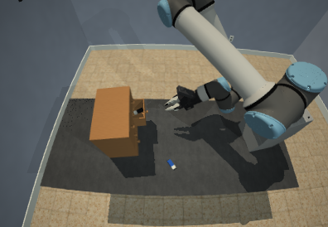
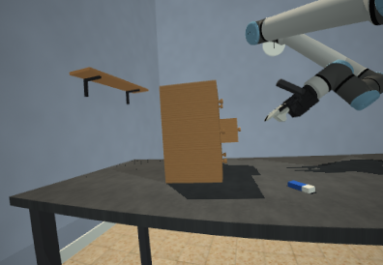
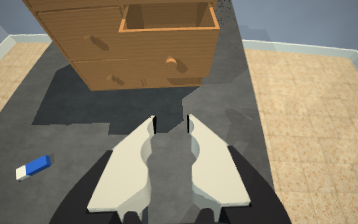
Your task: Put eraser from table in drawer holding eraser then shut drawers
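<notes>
Eraser on the desk is not yet picked; entries run from the biggest item down.

Dark grey desk (image 2: pixel 125 193): broad free surface between chest and arm, and the front edge lies well beyond the eraser. I have room to descend there.

Tall orange wooden chest of drawers (image 1: pixel 111 120): upright on the left part of the desk. One drawer (image 3: pixel 170 35) is pulled partway out, and the top view shows a small dark item (image 1: pixel 138 110) in it with a pale end; I cannot confirm it is an eraser. The other drawers look shut.

Two-jaw tool with pale fingers: hanging in the air in front of the open drawer, apart from it, jaws drawn near together with only a narrow gap. Nothing is between them.

Small blue eraser with a white end (image 1: pixel 171 164): lying flat on the desk, in front of the chest and well apart from both chest and tool.

Risks as I judge them:
- Drawers have no stops, so a hooked knob could bring one right out.
- A hard push to close could shove or turn the chest.
- The narrow jaw gap must be widened before descent, or the fingertips will knock the eraser away.
</notes>
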Robot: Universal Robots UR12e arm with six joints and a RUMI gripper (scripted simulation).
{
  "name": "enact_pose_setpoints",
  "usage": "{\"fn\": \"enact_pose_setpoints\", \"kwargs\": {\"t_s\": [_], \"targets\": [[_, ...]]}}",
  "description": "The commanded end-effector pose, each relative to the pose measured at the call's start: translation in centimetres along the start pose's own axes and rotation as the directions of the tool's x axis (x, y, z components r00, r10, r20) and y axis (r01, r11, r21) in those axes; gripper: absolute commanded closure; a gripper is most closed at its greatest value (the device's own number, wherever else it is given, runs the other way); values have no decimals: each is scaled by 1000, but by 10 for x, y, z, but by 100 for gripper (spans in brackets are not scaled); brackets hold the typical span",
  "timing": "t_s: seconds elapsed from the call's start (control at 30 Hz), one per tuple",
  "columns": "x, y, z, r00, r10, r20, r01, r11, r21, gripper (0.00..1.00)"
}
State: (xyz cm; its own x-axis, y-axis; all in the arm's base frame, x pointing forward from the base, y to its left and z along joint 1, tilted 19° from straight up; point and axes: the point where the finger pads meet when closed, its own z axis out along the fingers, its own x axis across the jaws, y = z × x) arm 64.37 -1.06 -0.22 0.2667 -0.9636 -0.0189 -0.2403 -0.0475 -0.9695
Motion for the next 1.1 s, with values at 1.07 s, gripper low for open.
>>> {"fn": "enact_pose_setpoints", "kwargs": {"t_s": [1.07], "targets": [[1, -18, -62, 1000, -5, 7, 8, 808, -589, 80]]}}
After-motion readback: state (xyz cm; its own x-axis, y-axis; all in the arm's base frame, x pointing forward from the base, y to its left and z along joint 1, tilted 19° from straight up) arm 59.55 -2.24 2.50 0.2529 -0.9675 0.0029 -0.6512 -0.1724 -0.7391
